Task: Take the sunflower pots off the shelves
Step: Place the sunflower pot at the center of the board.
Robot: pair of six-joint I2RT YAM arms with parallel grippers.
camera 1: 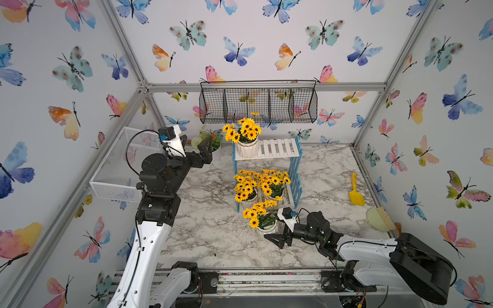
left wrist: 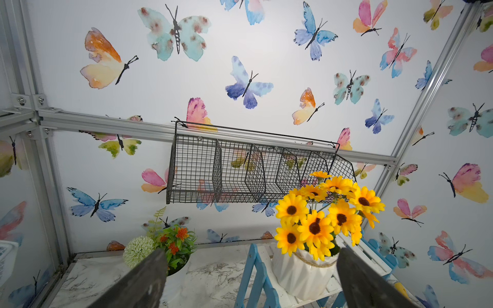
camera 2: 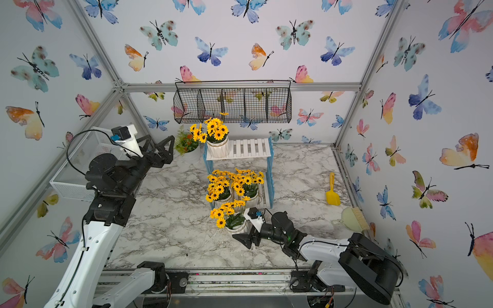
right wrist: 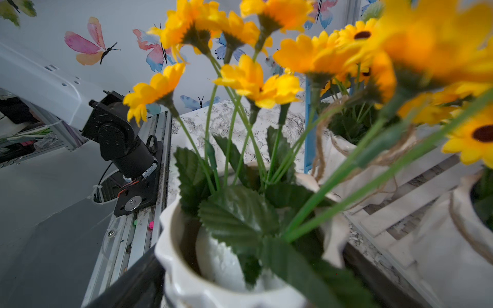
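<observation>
Begin with the left claw point(camera 2: 160, 142): wide open, empty, raised near the mixed-flower pot point(camera 2: 186, 145), well short of the top-shelf sunflower pot point(camera 1: 246, 148) at the left end of the shelves point(camera 1: 280, 149). Steer past the orange blooms, level the jaws on the ribbed white body below the twine band, and squeeze gently, expecting slip from glossy ceramic. Lift straight up before drawing away from the blue lattice side. Leave the lower-shelf pots point(camera 1: 249, 197) on the white slats for later. Further right, find the sunflower pot point(camera 1: 266, 228) at the marble-patterned tabletop point(camera 1: 213, 226), just in front of the shelves, between the widely spread jaws of the right claw point(camera 1: 274, 241); contact not clear, nor whether the pot is held up or resting. Once it is sure to be standing free, back out low, under wiry stems and fabric petals.
</observation>
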